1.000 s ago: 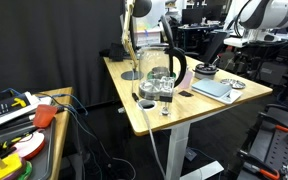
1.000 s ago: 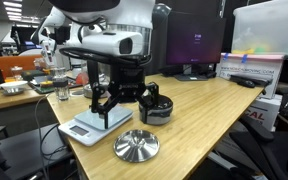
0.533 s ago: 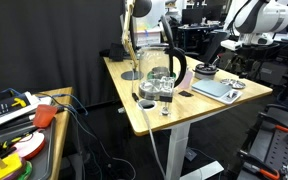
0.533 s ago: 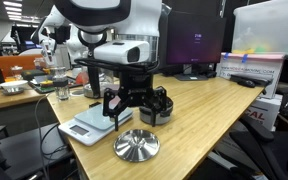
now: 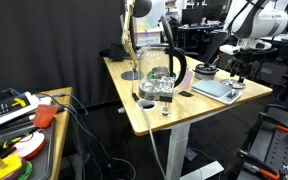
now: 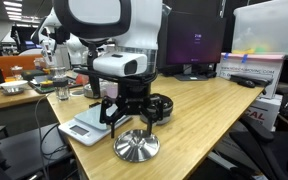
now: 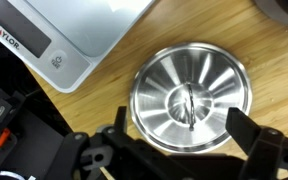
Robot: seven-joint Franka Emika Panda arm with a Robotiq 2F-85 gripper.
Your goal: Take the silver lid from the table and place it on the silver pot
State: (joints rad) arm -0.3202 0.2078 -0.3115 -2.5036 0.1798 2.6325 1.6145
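The jaws are hovering spread apart above the silver lid. It is lying on the wooden surface beside a Taylor scale.

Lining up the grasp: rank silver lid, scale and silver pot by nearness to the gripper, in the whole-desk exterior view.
1. silver lid, just below the gripper.
2. scale, beside the lid.
3. silver pot, well away, nearer the view's middle.

Likely lab: monitor, standing desk
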